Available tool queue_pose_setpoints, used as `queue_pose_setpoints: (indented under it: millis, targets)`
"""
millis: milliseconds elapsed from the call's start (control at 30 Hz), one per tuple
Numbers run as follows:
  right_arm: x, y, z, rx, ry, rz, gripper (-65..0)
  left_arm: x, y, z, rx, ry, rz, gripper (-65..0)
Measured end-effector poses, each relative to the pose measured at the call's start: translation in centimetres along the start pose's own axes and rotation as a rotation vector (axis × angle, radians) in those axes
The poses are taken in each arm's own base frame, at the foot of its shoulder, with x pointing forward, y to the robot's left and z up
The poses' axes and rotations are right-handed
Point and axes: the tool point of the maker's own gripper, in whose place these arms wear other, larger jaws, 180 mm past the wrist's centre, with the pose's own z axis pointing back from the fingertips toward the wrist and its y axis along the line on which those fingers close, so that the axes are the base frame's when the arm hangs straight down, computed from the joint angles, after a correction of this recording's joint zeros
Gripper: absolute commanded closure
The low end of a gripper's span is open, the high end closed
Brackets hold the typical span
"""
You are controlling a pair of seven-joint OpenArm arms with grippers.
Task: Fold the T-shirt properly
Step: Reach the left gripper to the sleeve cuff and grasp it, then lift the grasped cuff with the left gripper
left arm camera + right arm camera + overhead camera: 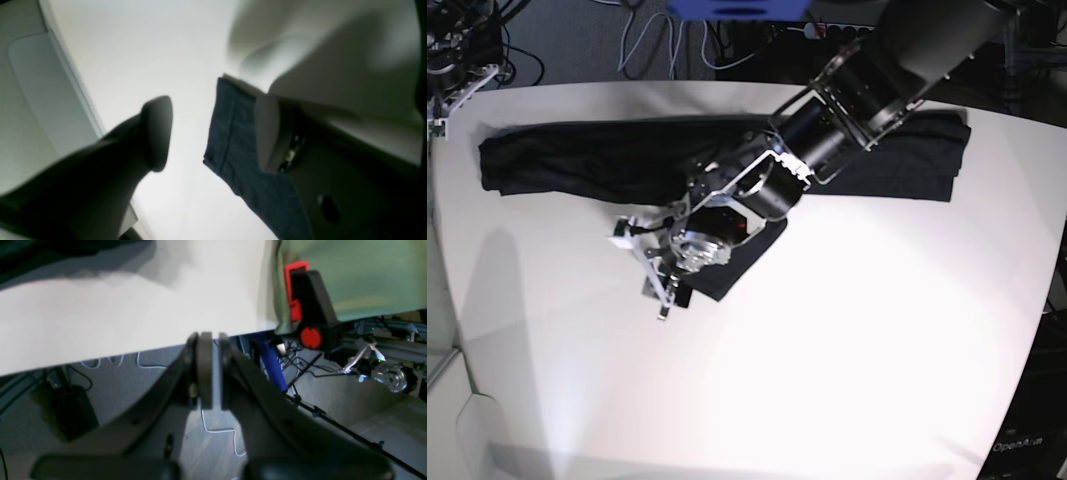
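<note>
The white bench [847, 340] fills the base view, and stretched along its far side lies the T-shirt [587, 158], a long dark band from the left edge to a neat stacked end at the right. One flap droops forward out of the band near the middle, and that is where the action is.

Over that flap reaches the big left arm [867, 90], coming in from the top right. Its tool, the left tool [667, 290], sits at the flap's near corner. From the wrist view its jaws stand wide apart: one finger [156, 133] is clear of the cloth, the other is beside or on a hemmed strip of fabric. Nothing is pinched between them.

The right tool [210, 370] is off past the bench edge, pads almost together with only a thin slit of light between, holding nothing.

Here's the worry, to my eye: if those jaws close now, they may catch just the hem edge, and thin soft cloth like this would slip out mid-lift. Dragging it could also rumple the tidy band behind.
</note>
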Motion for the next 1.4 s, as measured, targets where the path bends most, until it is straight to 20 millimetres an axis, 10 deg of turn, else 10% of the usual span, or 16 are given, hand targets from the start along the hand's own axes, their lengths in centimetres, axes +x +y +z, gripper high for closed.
queue_pose_setpoints:
  millis: [733,967,1167,1400]
  targets:
    - [1.1,1.3,-0.3,0.033,-0.022,0.021,-4.7,-1.5,2.5,1.1,-0.038,-0.061,0.851,-37.9]
    - [1.0,1.3,-0.3,0.033,-0.018,0.022,-4.7,1.8,-0.2,0.8,-0.115,-0.094,0.805,-37.7]
    - [1.0,1.3,-0.3,0.033,-0.018,0.022,-4.6,-1.3,-1.4,-0.3,-0.066,0.013,0.902,-37.7]
    - [0.8,1.3,-0.3,0.033,-0.012,0.025,-4.6,-0.3,-2.2,-0.9,-0.105,-0.039,0.97,-37.6]
